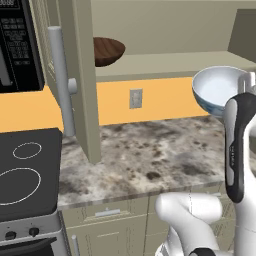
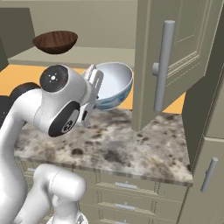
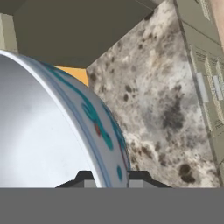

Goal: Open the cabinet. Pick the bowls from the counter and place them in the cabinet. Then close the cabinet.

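Observation:
The cabinet (image 1: 80,75) stands open, its doors (image 2: 175,57) swung out over the counter (image 1: 150,155). The dark-brown wooden bowl (image 1: 107,50) (image 2: 55,41) rests on the cabinet's lower shelf (image 2: 87,57). My gripper (image 2: 94,81) (image 1: 246,81) is shut on the rim of the white and light-blue bowl (image 1: 215,90) (image 2: 113,83). It holds that bowl in the air above the counter (image 2: 113,144), just below shelf height. In the hand view the bowl's patterned rim (image 3: 105,140) runs between the fingertips of the gripper (image 3: 106,177).
A black stove top (image 1: 25,170) lies left of the counter, with a dark microwave (image 1: 17,45) above it. The open doors' long silver handles (image 1: 60,75) (image 2: 162,65) jut out on both sides of the arm. Drawers (image 2: 127,186) sit below the counter.

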